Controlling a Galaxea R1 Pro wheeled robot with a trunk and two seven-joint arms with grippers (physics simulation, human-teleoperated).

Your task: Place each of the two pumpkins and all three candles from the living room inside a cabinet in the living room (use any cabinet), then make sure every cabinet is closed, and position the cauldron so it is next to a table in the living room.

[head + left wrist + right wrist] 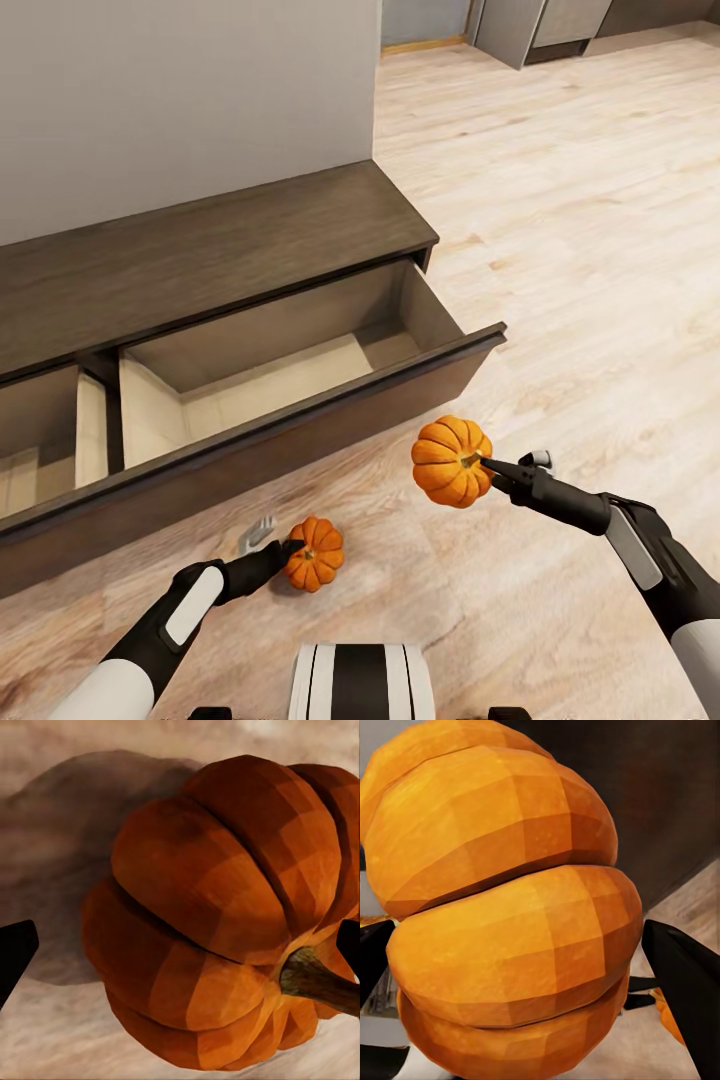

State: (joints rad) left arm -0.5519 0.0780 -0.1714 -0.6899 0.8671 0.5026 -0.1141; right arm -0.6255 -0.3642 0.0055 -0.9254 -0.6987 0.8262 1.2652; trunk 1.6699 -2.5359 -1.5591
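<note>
We hold one pumpkin [452,461] raised in our right gripper [489,467], its fingers closed on it, near the open right drawer [300,370]; carry it over the front and release low inside. Our left gripper [290,549] is open around the second pumpkin [315,553] at floor [560,260] level. Two pumpkins, two open drawers.

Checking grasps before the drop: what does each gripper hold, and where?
Right gripper holds a pumpkin by its sides, lifted. Left gripper holds nothing; it is open at the other pumpkin, on the floor.

- Both arms [150,640] wear white shells over black joints and forearms.
- Black grippers [497,470] taper to slim fingers.
- A white-and-black striped trunk [360,682] sits between them.
</note>
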